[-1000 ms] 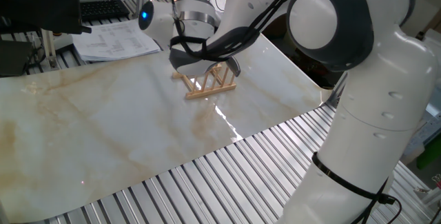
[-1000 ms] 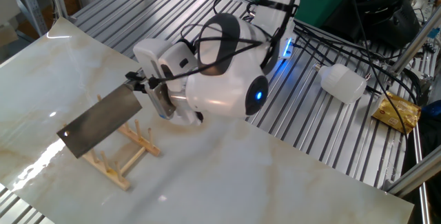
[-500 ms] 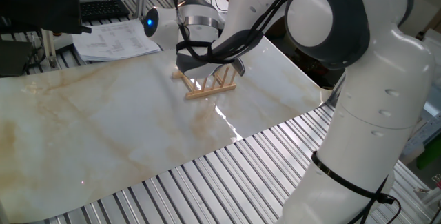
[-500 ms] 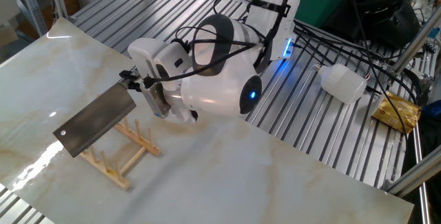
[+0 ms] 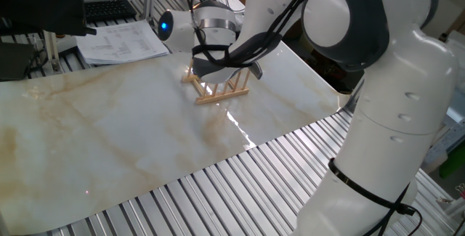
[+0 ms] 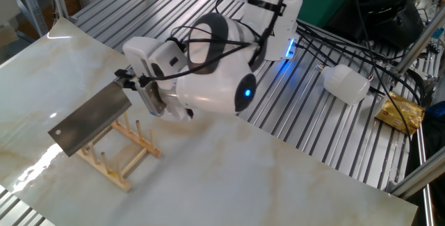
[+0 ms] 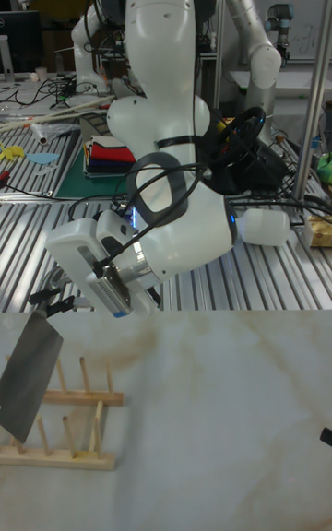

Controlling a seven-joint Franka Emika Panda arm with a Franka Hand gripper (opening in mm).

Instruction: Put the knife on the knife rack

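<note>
Two of my cameras show the knife clearly; in the one fixed view the arm hides most of it, leaving only a dark edge above the knife rack. From the other fixed view I see the broad dark grey blade held in the air just over the light-wood pegs, long axis sloping down and away from the gripper, whose fingers pinch the handle end. My tall view shows the blade edge-down, tilted, overlapping the upright dowels. Marble-patterned tabletop, glossy.
</note>
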